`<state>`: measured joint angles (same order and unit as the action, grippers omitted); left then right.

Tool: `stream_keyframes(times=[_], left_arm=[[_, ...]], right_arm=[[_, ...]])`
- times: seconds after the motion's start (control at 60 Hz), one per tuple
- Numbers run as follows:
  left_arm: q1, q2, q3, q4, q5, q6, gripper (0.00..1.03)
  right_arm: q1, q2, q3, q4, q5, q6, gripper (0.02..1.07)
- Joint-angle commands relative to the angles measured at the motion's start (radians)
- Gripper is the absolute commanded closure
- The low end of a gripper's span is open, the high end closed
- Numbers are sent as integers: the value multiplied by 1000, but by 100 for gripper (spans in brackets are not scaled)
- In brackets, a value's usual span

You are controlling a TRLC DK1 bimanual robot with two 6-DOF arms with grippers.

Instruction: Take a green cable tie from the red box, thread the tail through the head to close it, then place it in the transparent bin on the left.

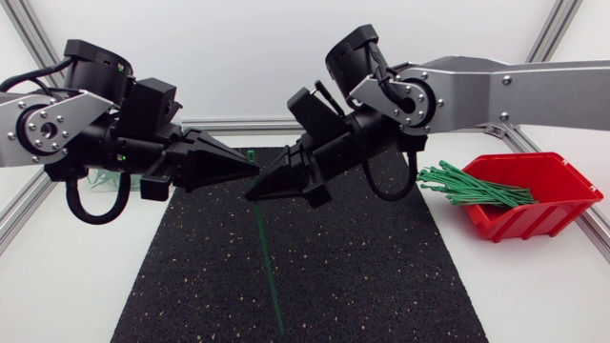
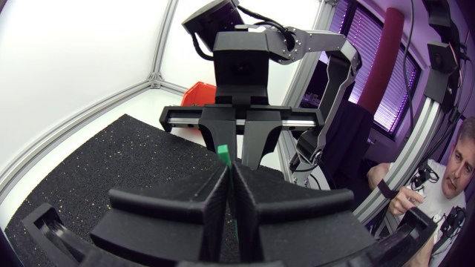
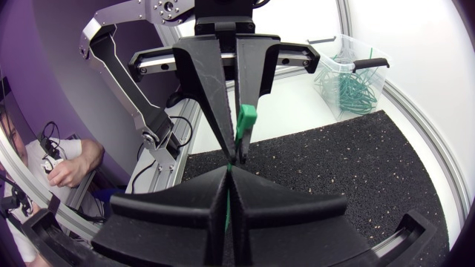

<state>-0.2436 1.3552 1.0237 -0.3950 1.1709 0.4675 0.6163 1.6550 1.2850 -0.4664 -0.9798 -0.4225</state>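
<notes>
A green cable tie (image 1: 269, 267) is held between both grippers over the middle of the black mat, and its long tail hangs down onto the mat. My left gripper (image 1: 255, 169) and right gripper (image 1: 251, 193) meet tip to tip, each shut on the tie. In the left wrist view the tie's head (image 2: 223, 153) shows just ahead of my left gripper (image 2: 230, 176), at the right gripper's tips. In the right wrist view the head (image 3: 246, 120) sits just ahead of my right gripper (image 3: 228, 174). The red box (image 1: 534, 205) holds several green ties (image 1: 472, 186). The transparent bin (image 3: 349, 74) stands behind the left arm.
The black mat (image 1: 362, 276) covers the table's middle. The red box sits off its right edge, tilted toward the mat, with ties sticking out. The transparent bin holds several green ties (image 3: 355, 87). An aluminium frame rail (image 1: 29, 205) runs along the table's sides.
</notes>
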Motion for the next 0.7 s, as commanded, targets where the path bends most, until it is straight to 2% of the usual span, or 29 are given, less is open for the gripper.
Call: stream_keyframes(times=[0.0,0.183,0.35,0.6,0.683], left_arm=[[-5,12,3,22,7,-20,95],[3,10,-10,65,9,-67,95],[4,2,-62,237,9,-208,95],[4,-16,-116,432,7,-374,95],[1,-22,-131,486,7,-418,90]], right_arm=[[16,-21,-32,15,-11,22,101],[-15,-34,-62,98,-13,96,101],[-24,-46,-67,109,-13,108,101],[-58,-55,-75,146,-13,136,101],[-66,-55,-73,149,-14,140,101]])
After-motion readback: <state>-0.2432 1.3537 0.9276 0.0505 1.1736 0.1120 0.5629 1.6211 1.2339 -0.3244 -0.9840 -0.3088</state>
